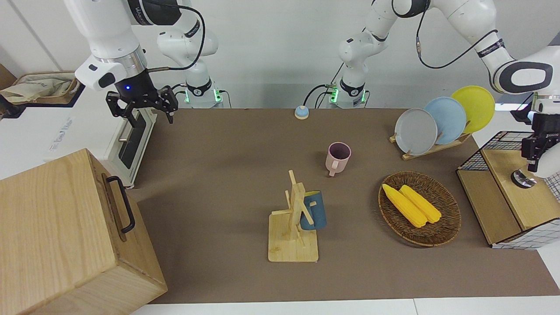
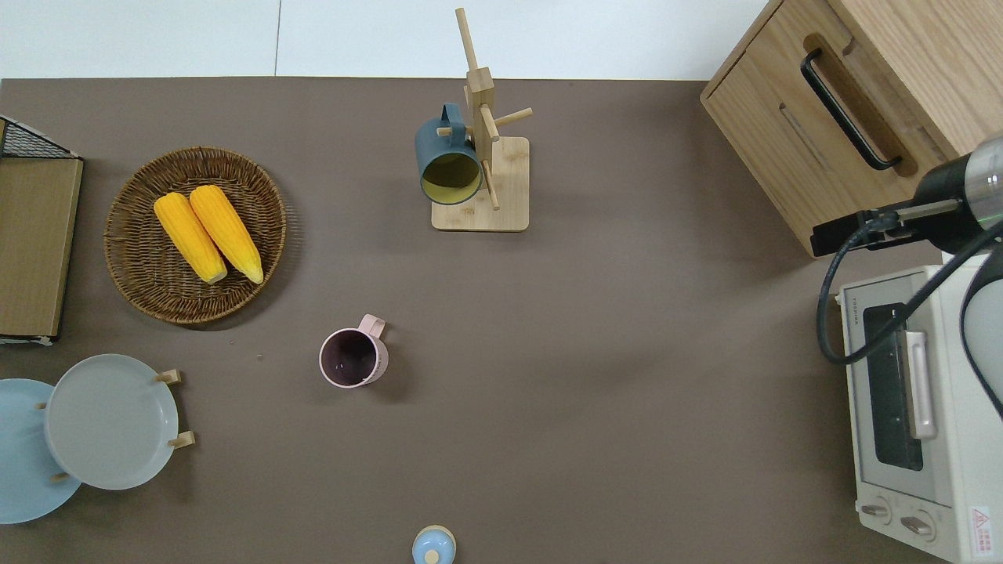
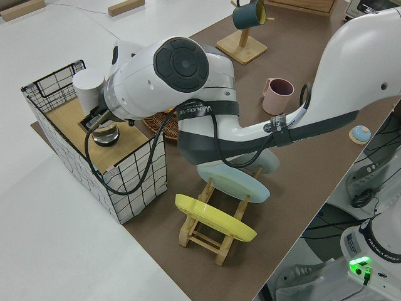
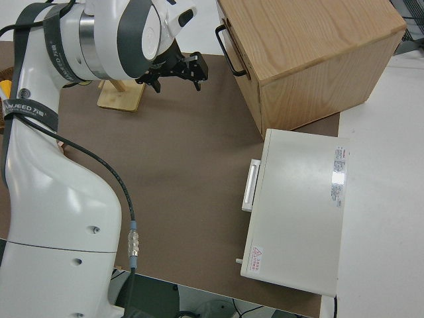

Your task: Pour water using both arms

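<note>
My left gripper (image 1: 534, 161) hangs over the wooden top of a wire basket (image 1: 503, 139) at the left arm's end of the table. A shiny round metal object (image 1: 523, 178) sits just under it; the left side view shows the gripper (image 3: 95, 121) right above this object (image 3: 104, 133). A pink mug (image 1: 338, 157) stands upright mid-table. A dark blue mug (image 1: 313, 211) hangs on a wooden mug rack (image 1: 293, 247). My right arm is parked, its gripper (image 1: 142, 113) open and empty.
A woven basket (image 1: 450, 232) holds two corn cobs. A plate rack (image 1: 431, 148) carries grey, blue and yellow plates. A wooden cabinet (image 1: 65, 232) and a white toaster oven (image 2: 909, 407) stand at the right arm's end. A small blue bell (image 1: 301, 112) lies near the robots.
</note>
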